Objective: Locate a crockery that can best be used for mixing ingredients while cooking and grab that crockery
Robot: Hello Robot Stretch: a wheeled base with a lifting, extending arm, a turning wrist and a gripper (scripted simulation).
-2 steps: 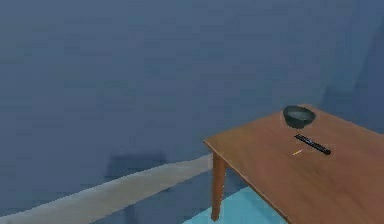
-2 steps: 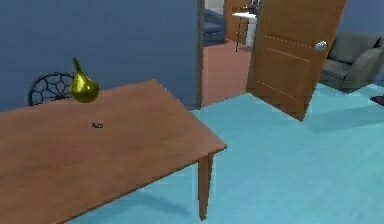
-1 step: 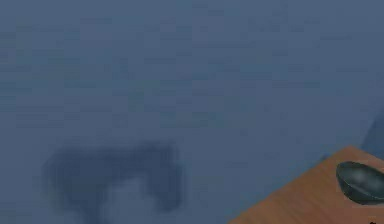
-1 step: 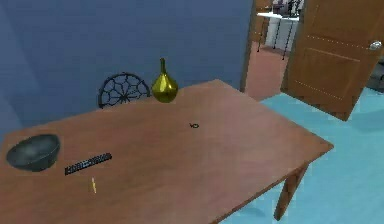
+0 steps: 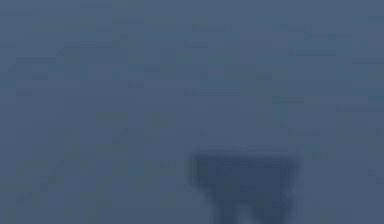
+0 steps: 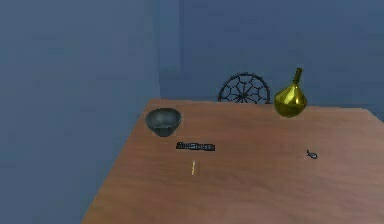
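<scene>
Spots dark bowl (image 6: 163,121) left of centre on wooden table (image 6: 250,185), left of yellow vase (image 6: 291,98); cannot tell gripper state.

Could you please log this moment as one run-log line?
view: arm side | target: dark bowl on wooden table, far corner at view's left | also on table: gold vase, dark flat bar | behind: round-backed chair
</scene>
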